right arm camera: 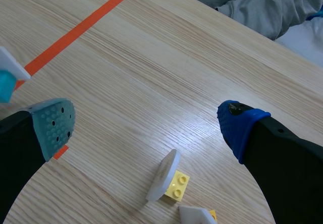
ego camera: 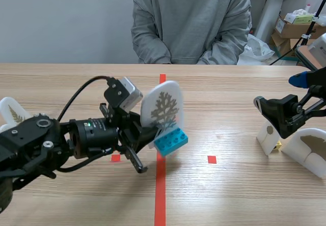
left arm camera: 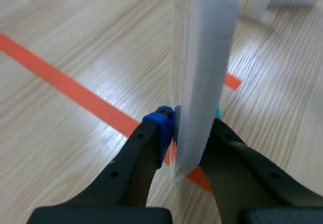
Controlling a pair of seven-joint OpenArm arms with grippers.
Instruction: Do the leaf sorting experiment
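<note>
A white leaf card [ego camera: 162, 108] with a brown feathery leaf stands on a cyan brick [ego camera: 171, 141], lifted just above the table at the red centre line. My left gripper [ego camera: 145, 134] is shut on it. In the left wrist view the card [left arm camera: 204, 77] shows edge-on, pinched between the fingers [left arm camera: 160, 128]. My right gripper [ego camera: 281, 93] hovers open at the right. Ahead of and below its pads [right arm camera: 53, 123] stands a small white card on a yellow brick [right arm camera: 169, 176], with nothing between the fingers.
A person in a grey sweatshirt [ego camera: 191, 22] sits across the table. A fern card [ego camera: 12, 111] stands at the far left. A small card [ego camera: 267, 134] and a larger white card [ego camera: 310, 147] stand at the far right. Red tape marks [ego camera: 212, 159] lie mid-table.
</note>
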